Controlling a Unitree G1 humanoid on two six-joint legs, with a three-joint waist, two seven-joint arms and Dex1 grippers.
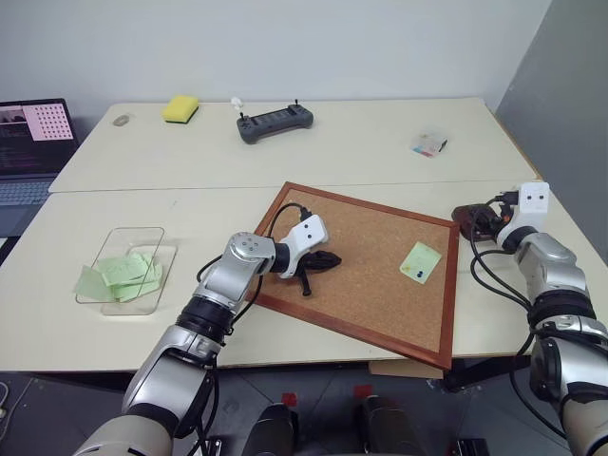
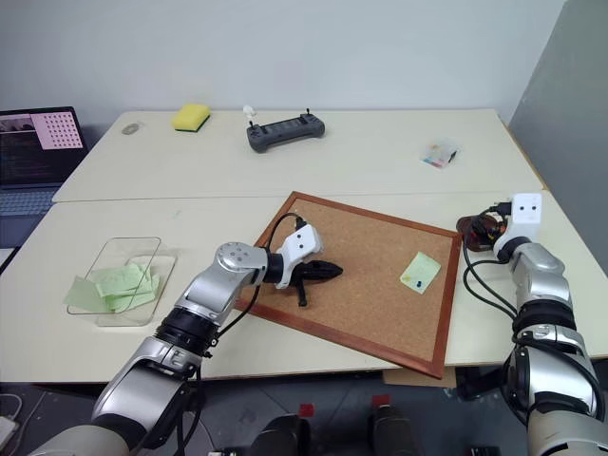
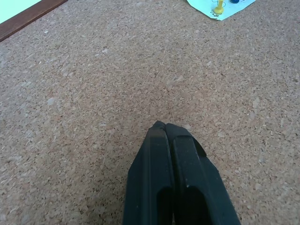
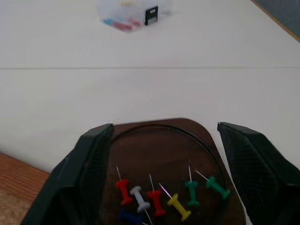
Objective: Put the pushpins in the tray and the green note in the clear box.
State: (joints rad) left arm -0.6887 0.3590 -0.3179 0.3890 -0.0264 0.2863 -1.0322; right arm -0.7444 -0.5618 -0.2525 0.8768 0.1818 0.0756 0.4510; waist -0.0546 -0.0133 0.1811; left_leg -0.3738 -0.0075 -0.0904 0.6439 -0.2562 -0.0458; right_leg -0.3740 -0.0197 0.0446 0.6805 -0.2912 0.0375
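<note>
Right end effector [image 4: 164,173] spread over tray [image 4: 159,136] holding pushpins [image 4: 154,199]. Left end effector [image 3: 171,136] pressed together on grainy corkboard [image 1: 370,256]. Green note [image 1: 421,261] pinned there.

Even, soft light falls from overhead; my table [image 1: 380,142] looks bright, with no glare and faint shadows; the corkboard [image 3: 93,93] under my left tool [image 3: 165,127] is crisp in its grain; my right tool [image 4: 161,140] looks blurred, and the small clear case [image 4: 129,11] beyond is out of focus.
</note>
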